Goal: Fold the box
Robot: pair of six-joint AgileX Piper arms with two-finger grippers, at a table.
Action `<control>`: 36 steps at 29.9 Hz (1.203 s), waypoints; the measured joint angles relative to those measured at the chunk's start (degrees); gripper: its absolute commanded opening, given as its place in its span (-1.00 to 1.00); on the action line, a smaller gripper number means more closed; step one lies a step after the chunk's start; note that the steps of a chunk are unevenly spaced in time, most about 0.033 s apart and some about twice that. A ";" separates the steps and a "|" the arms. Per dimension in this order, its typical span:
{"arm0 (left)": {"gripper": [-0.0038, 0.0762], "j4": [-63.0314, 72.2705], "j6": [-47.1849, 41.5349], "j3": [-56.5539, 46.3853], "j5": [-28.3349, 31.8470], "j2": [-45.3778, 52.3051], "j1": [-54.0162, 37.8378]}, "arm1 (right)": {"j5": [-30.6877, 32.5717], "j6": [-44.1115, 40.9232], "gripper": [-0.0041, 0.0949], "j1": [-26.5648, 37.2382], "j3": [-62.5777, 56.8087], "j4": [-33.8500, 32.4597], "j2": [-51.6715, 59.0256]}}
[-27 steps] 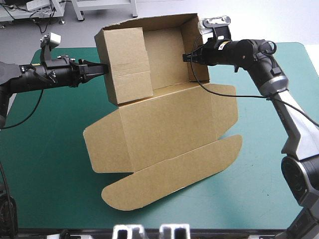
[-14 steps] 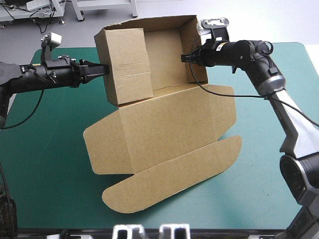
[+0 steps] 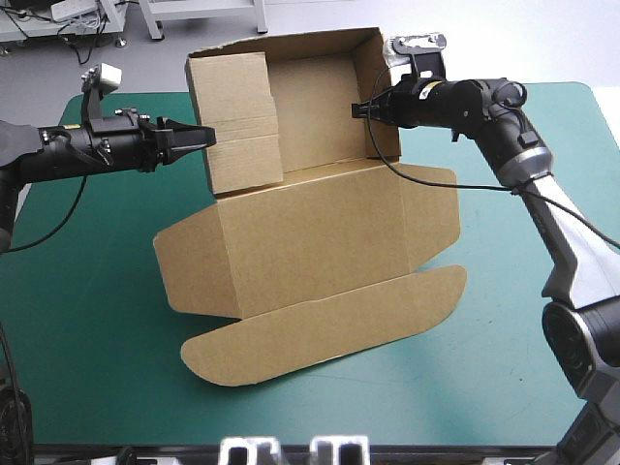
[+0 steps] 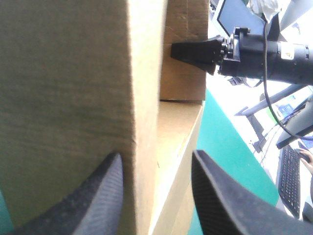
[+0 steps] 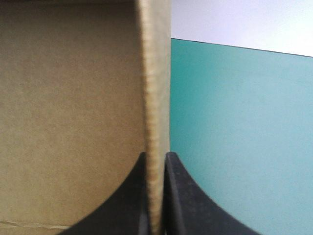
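The brown box (image 3: 310, 232) stands half raised on the table. Its back and side walls are up, and its lid with a rounded flap (image 3: 320, 325) lies flat toward the front. My left gripper (image 3: 205, 136) is level at the left wall, open, with the wall's folded edge (image 4: 146, 98) between its fingers. My right gripper (image 3: 356, 109) is shut on the upper edge of the right wall (image 5: 155, 98), and the board is pinched between its fingers (image 5: 156, 155). In the left wrist view the right gripper (image 4: 175, 50) shows across the box's inside.
The teal-green cover (image 3: 87, 320) surrounds the box on the left, front and right. The table's far edge runs just behind the raised back wall. The lid's flap ends short of the near edge.
The left side panel has swung outward and looks narrower. The flat front part and the lid have slid a little to the left. Both arms stay about where they were.
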State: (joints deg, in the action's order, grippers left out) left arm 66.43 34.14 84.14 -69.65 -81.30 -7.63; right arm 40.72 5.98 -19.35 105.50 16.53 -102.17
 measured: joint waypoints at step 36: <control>-0.91 -23.50 -7.45 0.00 10.32 0.41 0.19 | 10.04 -3.82 -0.92 -7.58 0.00 0.93 9.94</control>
State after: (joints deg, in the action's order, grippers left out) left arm 42.92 26.69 84.14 -59.33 -80.89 -7.44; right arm 50.76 2.16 -26.93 105.50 17.47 -92.23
